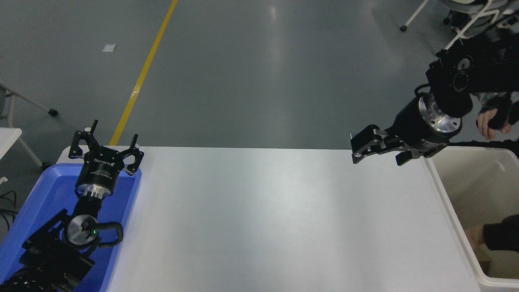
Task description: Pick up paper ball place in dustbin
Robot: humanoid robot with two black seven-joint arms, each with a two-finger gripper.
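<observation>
Black and silver, the right tool (375,151) hangs in the air above the far right corner of the worktop (267,219), just left of the dustbin (452,202). Its body slants down toward the left from a black arm that comes in from the right edge, and its fingers (365,142) point left. They stand apart with nothing between them, one thick finger to the left and a shorter one nearer the bin's rim.

Just beside it on the right sits the dustbin, a deep cream-white tub with a thick rounded rim, set against the worktop's right edge and cut off by the picture's edge. Its inner walls are smooth and pale. A dark sleeve (500,237) with a bit of hand showing reaches into the tub from the right. The paper ball does not show anywhere in view.

Further up at the right edge, behind the arm, a person's hand (488,121) is visible beside dark clothing.

Across the white worktop, well apart at the lower left, the left tool (106,152) is parked over a shallow blue tray (36,202), pointing away from the camera, its fingers spread wide and holding nothing.

Beyond the worktop lies a grey floor with a yellow line (144,73) running diagonally.
</observation>
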